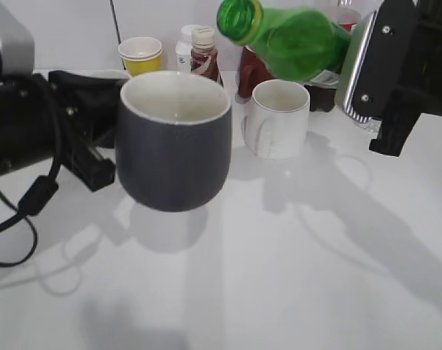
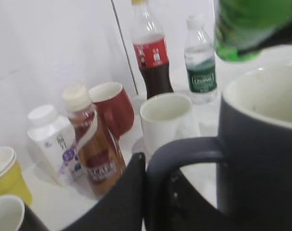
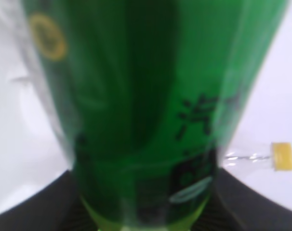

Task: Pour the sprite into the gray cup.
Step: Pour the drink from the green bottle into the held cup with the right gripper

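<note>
The gray cup (image 1: 173, 142) is held clear of the white table (image 1: 294, 277), its shadow seen below it, gripped by the handle (image 2: 184, 154) in the closed left gripper (image 2: 153, 192). At two o'clock from the cup, the sprite (image 1: 294, 40) is clamped in the right gripper (image 1: 367, 69) and tipped over, its open mouth (image 1: 239, 18) pointed toward ten o'clock, above and to the right of the cup's rim. No liquid is seen falling. A white mug (image 1: 278, 117) is standing at three o'clock of the cup. Behind, a yellow paper cup (image 1: 141, 55), a brown drink bottle (image 1: 204, 55), a red mug (image 2: 112, 108), a cola bottle (image 2: 150, 50) and a water bottle (image 2: 200, 62) are lined up.
</note>
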